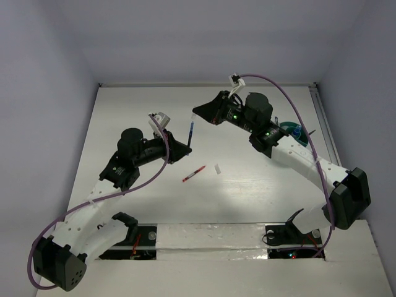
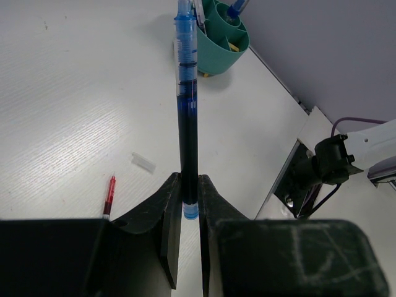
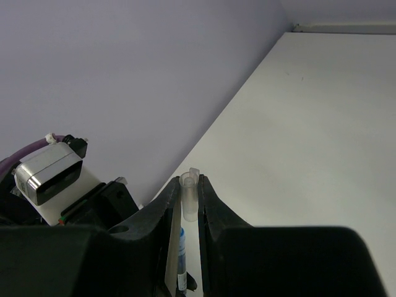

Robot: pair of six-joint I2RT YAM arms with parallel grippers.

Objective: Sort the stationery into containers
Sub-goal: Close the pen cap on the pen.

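**Surface and room.** A white table (image 1: 124, 124) is taking up the whole work area. Pale lavender walls (image 1: 185, 37) are closing it in on the left, far and right sides. The two arm bases are sitting at the near edge.

**Left gripper** (image 2: 190, 204). The fingers are clamping the tail end of the blue pen (image 2: 188, 124). The pen is running straight out from the jaws, off the table surface, with its far end pointing towards the right gripper.

**Right gripper** (image 3: 190, 197). The fingers are pinching a short clear cap (image 3: 189, 193). From above, this gripper (image 1: 197, 113) is meeting the far end of the blue pen (image 1: 192, 132), opposite the left gripper (image 1: 187, 148). Whether the cap is touching the pen tip cannot be told.

**Loose stationery.** A red pen (image 1: 193, 174) is lying flat mid-table, just nearer than the held pen. A small white block (image 1: 218, 168) is lying just to its right, apart from it. Both are also showing in the left wrist view, the red pen (image 2: 109, 197) partly cut off by the gripper body and the block (image 2: 143, 162) beside it.

**Container.** The teal tub (image 2: 226, 43) is standing upright near the table's far right side. A blue-tipped item is sticking out of one compartment. In the top view the right arm is crossing in front of the tub (image 1: 289, 127) and hiding most of it.
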